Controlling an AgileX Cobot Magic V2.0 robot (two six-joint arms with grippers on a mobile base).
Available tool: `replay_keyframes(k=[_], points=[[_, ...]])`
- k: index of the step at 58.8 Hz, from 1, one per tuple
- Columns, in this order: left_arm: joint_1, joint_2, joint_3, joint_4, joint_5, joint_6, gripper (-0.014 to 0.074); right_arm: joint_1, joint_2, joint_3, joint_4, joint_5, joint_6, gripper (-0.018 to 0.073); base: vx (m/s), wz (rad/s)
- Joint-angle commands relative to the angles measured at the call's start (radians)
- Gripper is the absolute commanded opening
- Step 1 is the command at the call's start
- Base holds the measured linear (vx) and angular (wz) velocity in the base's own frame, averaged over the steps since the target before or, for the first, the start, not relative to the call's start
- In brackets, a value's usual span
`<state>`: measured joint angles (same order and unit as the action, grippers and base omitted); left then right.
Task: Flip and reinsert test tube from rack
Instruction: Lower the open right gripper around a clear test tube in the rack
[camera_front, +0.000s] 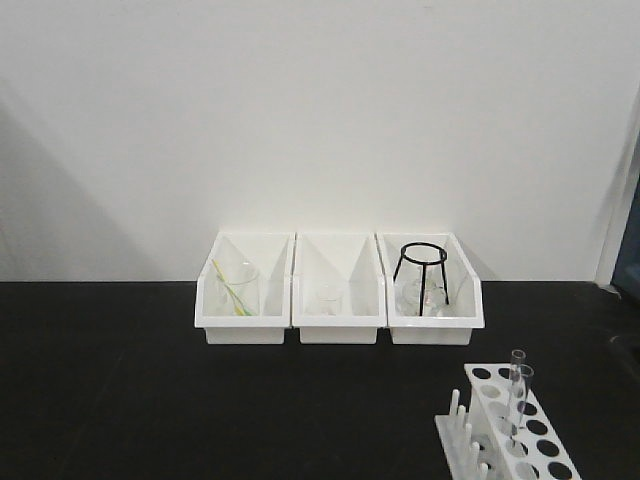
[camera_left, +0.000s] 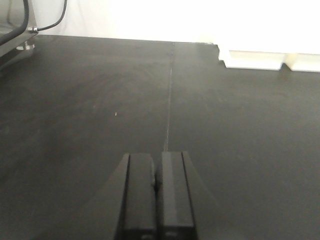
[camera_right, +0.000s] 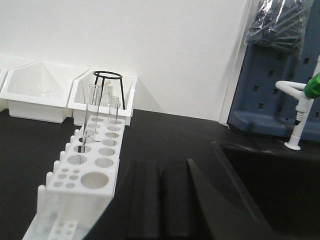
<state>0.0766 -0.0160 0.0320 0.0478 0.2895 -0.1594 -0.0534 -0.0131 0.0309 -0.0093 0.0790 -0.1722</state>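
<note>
The white rack stands at the table's front right, with pegs along its left side. Two clear test tubes stand upright in its far holes, the taller one just in front of the other. In the right wrist view the rack lies left of my right gripper, which is shut on nothing. There the tall tube and the shorter tube rise at the rack's far end. My left gripper is shut and empty over bare black table. Neither gripper shows in the front view.
Three white open-front bins line the back wall. They hold a beaker with a yellow-green stick, a small beaker and a black ring stand. Right of the rack are a sink, a white tap and a blue pegboard.
</note>
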Motion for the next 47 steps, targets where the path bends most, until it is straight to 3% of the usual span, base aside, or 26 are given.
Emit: replay_keyframes(k=[1,47], points=[[-0.007,-0.012,0.0,-0.004,-0.087,0.0,-0.0006,-0.005,-0.008,0.001,-0.003,-0.09,-0.011,-0.0009,0.24,0.04],[-0.007,-0.012,0.0,-0.004,-0.087,0.0,-0.0006,-0.005,-0.008,0.001,-0.003,-0.091,-0.011,-0.0009,0.09,0.01]])
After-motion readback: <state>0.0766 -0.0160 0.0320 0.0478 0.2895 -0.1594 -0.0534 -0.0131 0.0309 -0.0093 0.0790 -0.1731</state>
